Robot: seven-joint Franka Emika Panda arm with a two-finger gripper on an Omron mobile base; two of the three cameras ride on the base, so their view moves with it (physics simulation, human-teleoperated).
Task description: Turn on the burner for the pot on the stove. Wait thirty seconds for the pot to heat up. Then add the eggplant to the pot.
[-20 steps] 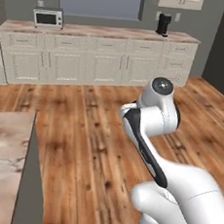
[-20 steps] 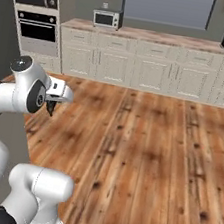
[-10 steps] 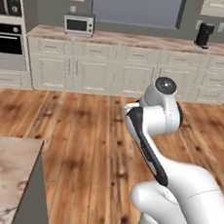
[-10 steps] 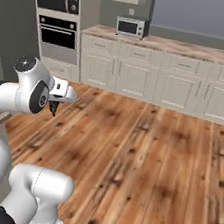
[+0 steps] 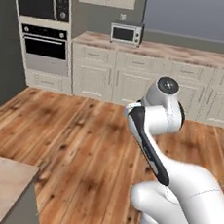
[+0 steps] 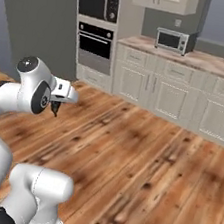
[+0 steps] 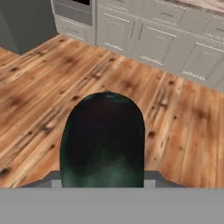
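Since the earlier frames the base has swung round: the whole kitchen has slid right in both base views, so the wall oven (image 5: 45, 48) and the built-in microwave (image 5: 41, 2) above it now stand at the left of the left base view, and the small toaster oven (image 5: 126, 33) on the far bench (image 5: 188, 54) sits near the middle. This is the camera's move, not the furniture's. The arm (image 5: 158, 119) keeps the same folded pose against the base.

In the hand view the eggplant (image 7: 103, 141) rises big and close at the bottom centre, dark, nearly black, with a green sheen along its edges. It hangs above the wooden floor (image 7: 175, 131), well apart from the white cabinets (image 7: 157, 39) beyond. The fingers show on either side of its base there; they stand a little apart and the eggplant sits between them, so they are clamped on it.

In the right base view the fingers (image 6: 55, 108) show as a small dark shape under the white hand, left of centre, high over the floor (image 6: 142, 163). The eggplant cannot be told apart from them at that size.

A second bench (image 5: 0, 190) with a mottled stone top fills the lower left corner of the left base view.
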